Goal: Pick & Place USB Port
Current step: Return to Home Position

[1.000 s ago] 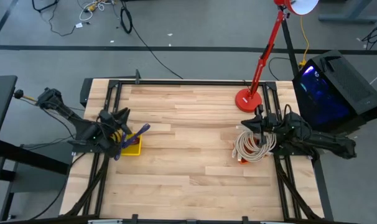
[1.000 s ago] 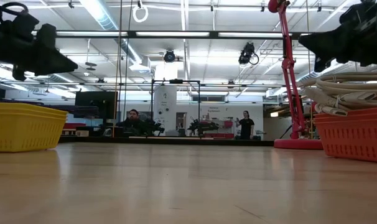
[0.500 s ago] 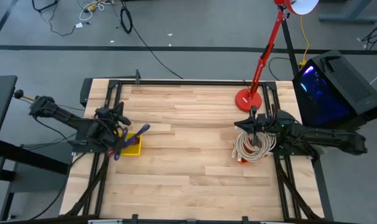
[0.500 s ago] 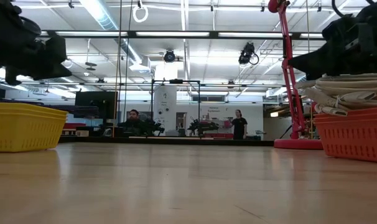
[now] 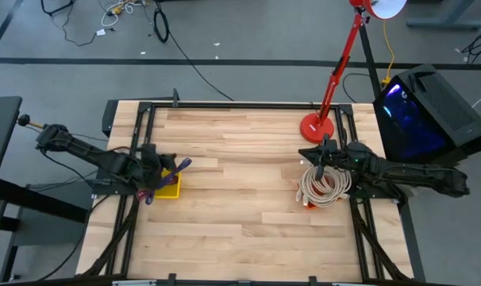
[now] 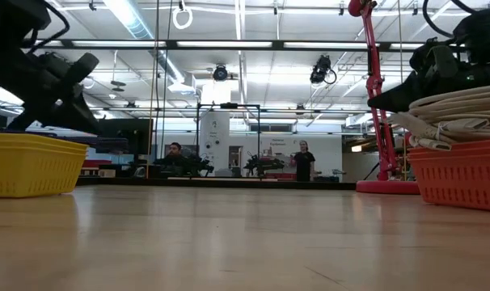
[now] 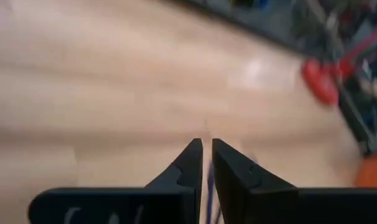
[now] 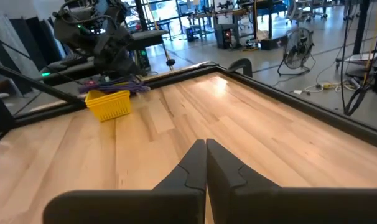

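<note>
A yellow basket (image 5: pixel 170 187) (image 6: pixel 27 166) (image 8: pixel 109 104) stands by the table's left edge, and purple cables (image 5: pixel 181 165) (image 8: pixel 114 87) lie across its rim. My left gripper (image 5: pixel 163 164) (image 7: pixel 207 144) hovers over this basket, tipped down, its fingers shut to a narrow slit. A thin purple line shows in that slit, below the fingers. Near the right edge, a coil of beige cables (image 5: pixel 324 184) (image 6: pixel 459 109) is heaped in an orange basket (image 6: pixel 463 174). My right gripper (image 5: pixel 304 152) (image 6: pixel 371 103) (image 8: pixel 206 144) is shut, level above the coil's far-left side.
A red desk lamp's base (image 5: pixel 316 127) (image 6: pixel 386 187) stands on the far right of the table, just beyond my right gripper. The bare wooden top (image 5: pixel 240 183) stretches between the two baskets. Two people (image 6: pixel 303 162) are far off in the room behind.
My left gripper drew back toward the table's left edge, then came forward again over the yellow basket and tipped downward. My right gripper reached a little toward the table's left and sank closer to the coil. The cables and baskets stayed put.
</note>
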